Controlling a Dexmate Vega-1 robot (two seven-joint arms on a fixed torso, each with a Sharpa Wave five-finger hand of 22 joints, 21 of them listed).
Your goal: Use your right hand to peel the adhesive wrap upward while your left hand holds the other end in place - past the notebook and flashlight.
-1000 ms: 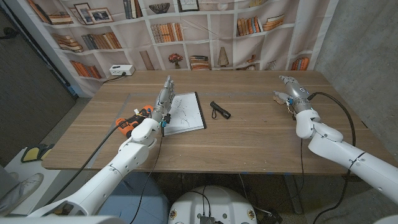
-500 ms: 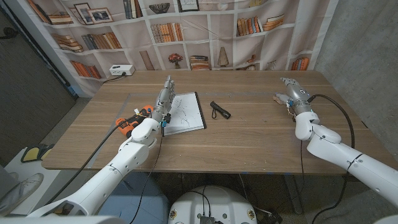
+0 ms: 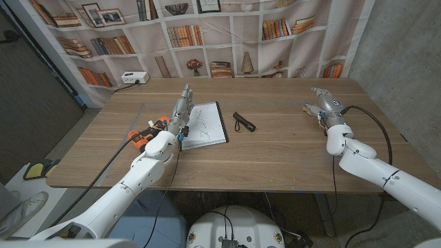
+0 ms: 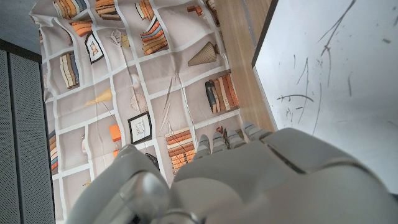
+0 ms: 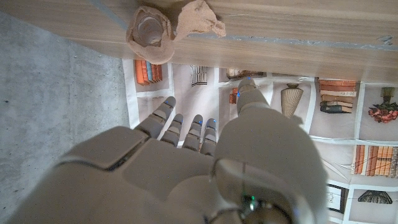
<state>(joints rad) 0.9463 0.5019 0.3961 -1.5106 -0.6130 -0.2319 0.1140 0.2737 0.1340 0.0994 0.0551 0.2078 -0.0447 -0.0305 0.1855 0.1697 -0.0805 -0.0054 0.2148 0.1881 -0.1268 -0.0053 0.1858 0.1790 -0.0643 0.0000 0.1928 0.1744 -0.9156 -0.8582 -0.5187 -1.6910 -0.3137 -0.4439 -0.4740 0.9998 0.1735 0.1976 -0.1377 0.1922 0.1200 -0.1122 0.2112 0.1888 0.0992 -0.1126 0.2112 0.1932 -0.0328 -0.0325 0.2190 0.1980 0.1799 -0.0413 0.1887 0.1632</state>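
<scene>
A: Right hand (image 3: 322, 105) stands over the table's (image 3: 275, 148) far right part, fingers apart and reaching toward the far edge, nothing held. In its wrist view (image 5: 186, 155) the fingers are straight and slightly spread.

B: And the adhesive wrap?

A: Tan roll (image 5: 149, 31) with a loose crumpled tail (image 5: 199, 18), lying on the wood just beside the right hand. In the head view a small tan bit (image 3: 308, 107) shows just beside the hand, on its inner side. Touching or not, cannot tell.

B: Left hand?

A: Left hand (image 3: 181, 110) stands on edge at the left border of the white notebook (image 3: 203, 124), fingers together, pointing to the far side. Its wrist view (image 4: 249, 168) shows the hand's palm side and the scribbled page (image 4: 336, 74) beside it. No grip visible; whether it presses anything I cannot tell.

B: So the wrap is well apart from the left hand.

A: Yes, across the table. Black flashlight (image 3: 243, 122) lies right of the notebook, between the two hands. Orange-and-black tool (image 3: 146, 132) sits by the left wrist.
</scene>
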